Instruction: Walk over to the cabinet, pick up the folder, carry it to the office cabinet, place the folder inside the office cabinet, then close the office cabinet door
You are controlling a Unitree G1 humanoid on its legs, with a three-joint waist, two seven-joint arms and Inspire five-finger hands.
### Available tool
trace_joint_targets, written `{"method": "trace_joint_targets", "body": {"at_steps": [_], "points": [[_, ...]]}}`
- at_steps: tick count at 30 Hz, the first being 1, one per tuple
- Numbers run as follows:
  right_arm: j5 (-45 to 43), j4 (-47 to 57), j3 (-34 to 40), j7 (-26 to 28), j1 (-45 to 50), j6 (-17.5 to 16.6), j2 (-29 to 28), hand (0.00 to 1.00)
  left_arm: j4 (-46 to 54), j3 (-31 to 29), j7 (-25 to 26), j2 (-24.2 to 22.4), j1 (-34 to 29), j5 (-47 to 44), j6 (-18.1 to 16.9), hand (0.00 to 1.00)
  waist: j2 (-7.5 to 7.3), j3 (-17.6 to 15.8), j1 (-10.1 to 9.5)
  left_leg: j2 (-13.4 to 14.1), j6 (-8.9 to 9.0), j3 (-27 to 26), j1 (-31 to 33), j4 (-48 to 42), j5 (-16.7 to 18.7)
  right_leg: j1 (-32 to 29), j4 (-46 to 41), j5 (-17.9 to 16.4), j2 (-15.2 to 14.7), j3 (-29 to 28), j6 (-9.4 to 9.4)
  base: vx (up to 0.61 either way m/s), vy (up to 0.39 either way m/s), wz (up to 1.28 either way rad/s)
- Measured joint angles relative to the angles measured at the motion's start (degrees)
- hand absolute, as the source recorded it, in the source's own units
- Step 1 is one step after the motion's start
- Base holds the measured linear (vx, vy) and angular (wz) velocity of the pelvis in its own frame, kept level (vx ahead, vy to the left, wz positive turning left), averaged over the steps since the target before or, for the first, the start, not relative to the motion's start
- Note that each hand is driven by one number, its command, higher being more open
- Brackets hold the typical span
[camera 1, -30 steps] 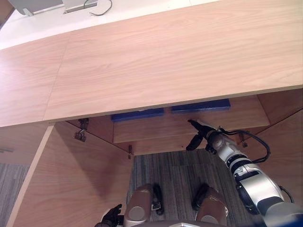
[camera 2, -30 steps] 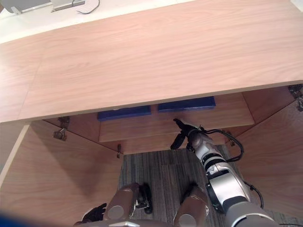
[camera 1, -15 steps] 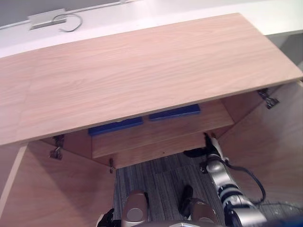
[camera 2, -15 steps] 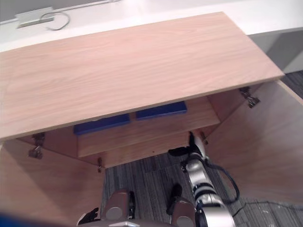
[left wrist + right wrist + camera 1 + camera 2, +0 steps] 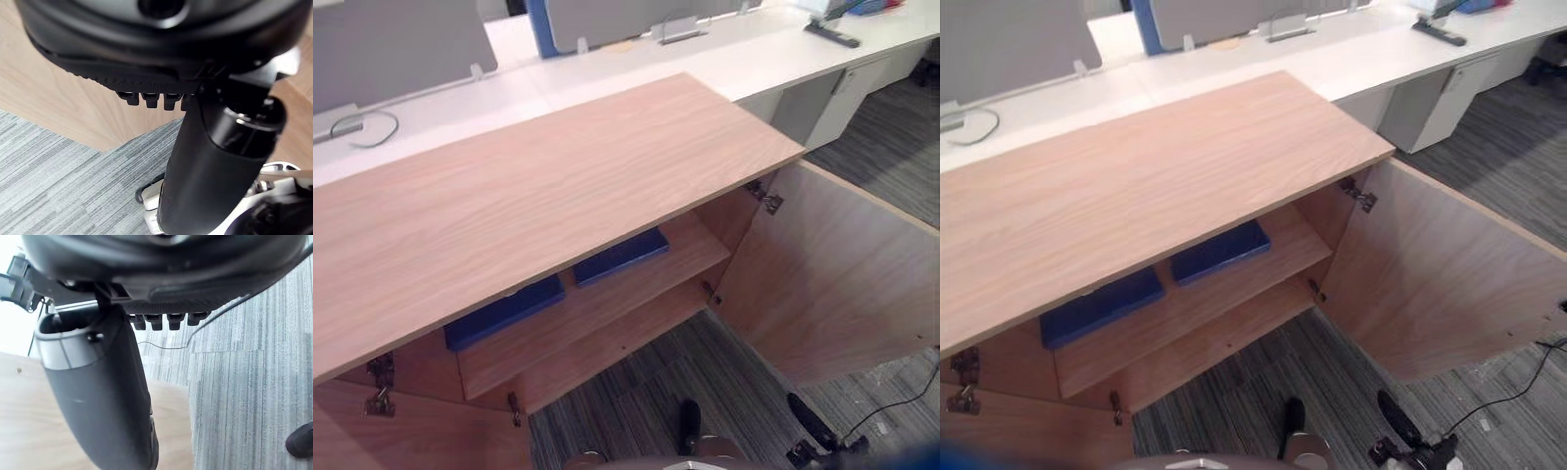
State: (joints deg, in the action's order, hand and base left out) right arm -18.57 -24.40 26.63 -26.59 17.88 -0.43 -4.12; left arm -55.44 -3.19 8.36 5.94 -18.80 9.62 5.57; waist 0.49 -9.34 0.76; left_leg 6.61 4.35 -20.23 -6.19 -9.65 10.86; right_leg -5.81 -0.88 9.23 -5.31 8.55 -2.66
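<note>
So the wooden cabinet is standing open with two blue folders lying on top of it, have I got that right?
Not quite. The wooden cabinet is standing open, but the two blue folders lie on the shelf inside it, under its top, not on top of it. The left eye view shows this.

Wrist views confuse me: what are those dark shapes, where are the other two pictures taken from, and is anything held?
The two wide pictures come from the robot's head, looking down at the wooden cabinet. Its right door stands open; inside, a blue folder and a second blue folder lie side by side on a shelf. A white desk runs behind. Each wrist view looks along one hand from very close: the dark bulk is the left hand or the right hand, above grey carpet. Both hands look relaxed and hold nothing.
</note>
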Motion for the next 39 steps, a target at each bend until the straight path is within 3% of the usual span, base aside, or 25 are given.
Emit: {"method": "trace_joint_targets", "body": {"at_steps": [3, 4, 5, 6, 8, 9, 11, 12, 13, 14, 15, 18, 24, 32, 36, 39], "points": [[0.0, 4.3, -2.6, -0.3, 2.3, -0.9, -0.2, 1.0, -1.0, -2.5, 1.7, -0.8, -0.4, -0.1, 0.0, 1.0, -0.81, 1.2, -0.23, 0.3, -0.44, -3.4, -0.9, -1.3, 0.9, -1.1, -1.4, -0.7, 0.2, -0.8, 0.11, -0.15, 0.012, -0.54], [0.0, 5.0, -3.1, -0.3, 2.5, -0.9, -0.2, 1.0, -1.1, -3.2, 2.0, -1.0, -0.5, -0.1, 0.0, 1.0, -0.95, 1.4, -0.31, 0.5, -0.45, -4.3, -1.0, -1.5, 1.1, -1.6, -1.9, -1.8, 0.0, 0.5, -0.26, -0.1, -0.018, -0.76], [0.0, 6.1, -4.1, -0.4, 2.5, -0.9, -0.3, 1.0, -1.1, -4.9, 2.6, -1.8, -0.7, -0.2, 0.0, 1.0, -0.13, 1.7, -0.4, 2.1, -0.7, -6.4, -1.3, -1.6, 1.0, -2.4, -4.1, -4.9, -0.9, 5.8, -1.65, -0.05, -0.03, -0.87], [0.0, 7.6, -5.6, -1.0, 2.8, -1.0, -0.4, 1.0, -1.3, -5.7, 3.4, -2.0, -0.9, -0.7, 0.0, 1.0, -0.26, 1.7, -0.48, 3.3, -0.34, -8.7, -1.7, -1.9, 0.7, -4.0, -9.6, -6.8, -3.3, 12.3, 0.16, -0.02, -0.036, -0.86], [0.0, 8.7, -6.1, -1.4, 3.9, -1.0, -0.6, 1.0, -2.4, -6.3, 4.0, -2.0, -0.9, -1.2, 0.0, 1.0, -0.42, 1.8, -0.35, 4.5, 0.13, -10.4, -2.6, -2.3, 0.6, -4.2, -18.3, -9.1, -7.3, 18.7, 3.18, 0.02, -0.078, -0.61], [0.0, 8.9, -6.1, -2.5, 4.6, -1.0, -0.6, 1.0, -3.1, -6.8, 4.6, -1.8, -0.9, -1.2, 0.0, 1.0, -0.95, 2.2, -0.13, 5.9, 0.95, -11.0, -2.9, -3.6, 0.9, -3.4, -25.3, -11.2, -11.0, 19.7, 3.66, 0.05, -0.147, -0.43], [0.0, 9.0, -6.0, -2.9, 4.7, -1.0, -0.6, 1.0, -3.4, -6.8, 5.4, -1.2, -0.8, -1.1, 0.1, 1.0, -1.73, 2.4, 0.15, 7.1, 2.29, -11.3, -2.6, -5.1, 1.3, -3.3, -28.9, -13.9, -13.5, 18.9, 2.91, 0.06, -0.259, -0.22], [0.0, 9.1, -5.6, -2.9, 4.7, -1.0, -0.9, 1.0, -3.4, -6.8, 5.5, -0.9, -0.8, -1.2, 0.1, 1.0, -3.04, 2.7, 0.28, 7.5, 3.4, -11.4, -2.5, -6.2, 1.6, -3.6, -30.0, -16.2, -13.7, 18.3, 1.11, 0.05, -0.36, -0.17], [0.0, 9.1, -4.7, -3.0, 4.5, -1.0, -0.9, 1.0, -3.9, -6.9, 5.5, -1.4, -0.7, -1.2, 0.2, 1.0, -3.09, 3.2, -0.06, 7.6, 4.33, -11.5, -2.6, -6.1, 1.7, -3.0, -27.8, -18.5, -12.2, 17.8, -0.51, 0.07, -0.418, -0.32], [0.0, 9.0, -3.1, -3.2, 3.5, -0.9, -0.6, 1.0, -5.2, -7.4, 5.1, -1.9, -0.4, -1.5, 0.3, 1.0, -1.57, 4.1, -0.56, 8.4, 4.37, -12.1, -2.6, -4.9, 1.0, -3.2, -26.0, -17.9, -10.2, 17.7, -0.45, 0.04, -0.258, -0.49], [0.1, 9.1, -2.8, -3.4, 2.3, -0.9, -0.3, 1.0, -5.8, -8.2, 5.1, -2.3, -0.3, -2.2, 0.3, 1.0, -0.92, 4.5, -0.53, 8.0, 2.59, -12.2, -3.2, -1.4, -0.6, -3.3, -23.2, -17.2, -8.2, 17.4, 0.15, 0.02, -0.227, -0.45], [0.5, 8.6, -0.6, -3.4, 0.1, -0.9, 0.1, 1.0, -7.4, -8.1, 5.0, -2.1, -0.1, -2.8, 0.3, 1.0, -1.08, 4.5, -0.36, 6.5, 2.81, -10.7, -5.3, 5.5, -4.7, -3.4, -21.9, -16.6, -6.4, 16.7, 1.02, -0.04, -0.097, -0.19], [1.1, 7.2, 5.7, -2.6, -2.5, -0.9, 0.0, 1.0, -7.4, -7.0, 5.1, -1.5, -0.1, -3.0, 0.3, 1.0, -1.62, 4.5, -0.39, 4.3, 3.29, -8.4, -5.8, 7.5, -5.5, -3.2, -21.5, -15.5, -7.4, 16.4, 0.47, -0.06, 0.022, 0.03], [4.2, 7.1, 8.0, 1.3, -8.4, -0.7, 0.5, 1.0, -7.3, -5.0, 3.5, -0.5, 0.1, -3.4, 0.3, 1.0, -1.36, 4.5, -0.46, 3.1, 3.34, -7.2, -4.8, 7.7, -5.9, -0.2, -13.0, -9.2, -6.5, 16.8, -0.07, -0.03, 0.064, 0.03], [5.2, 5.0, 8.1, 3.3, -14.4, -0.6, 5.7, 1.0, -7.2, -5.0, 2.3, -0.1, 0.0, -3.4, 0.0, 1.0, -1.16, 4.5, -0.76, 2.6, 2.88, -6.9, -4.6, 8.2, -6.1, 1.5, -8.2, -6.2, -5.7, 16.8, -0.23, -0.04, 0.039, 0.03], [5.1, -0.3, 6.1, 4.9, -21.2, -0.7, 13.6, 1.0, -6.9, -5.1, 1.2, -0.1, -0.1, -3.4, -0.2, 1.0, -0.89, 4.0, -0.93, 2.1, 2.51, -5.6, -4.1, 8.5, -6.4, 3.2, -3.6, -3.7, -4.9, 16.7, -0.31, -0.04, -0.007, 0.11]]}}
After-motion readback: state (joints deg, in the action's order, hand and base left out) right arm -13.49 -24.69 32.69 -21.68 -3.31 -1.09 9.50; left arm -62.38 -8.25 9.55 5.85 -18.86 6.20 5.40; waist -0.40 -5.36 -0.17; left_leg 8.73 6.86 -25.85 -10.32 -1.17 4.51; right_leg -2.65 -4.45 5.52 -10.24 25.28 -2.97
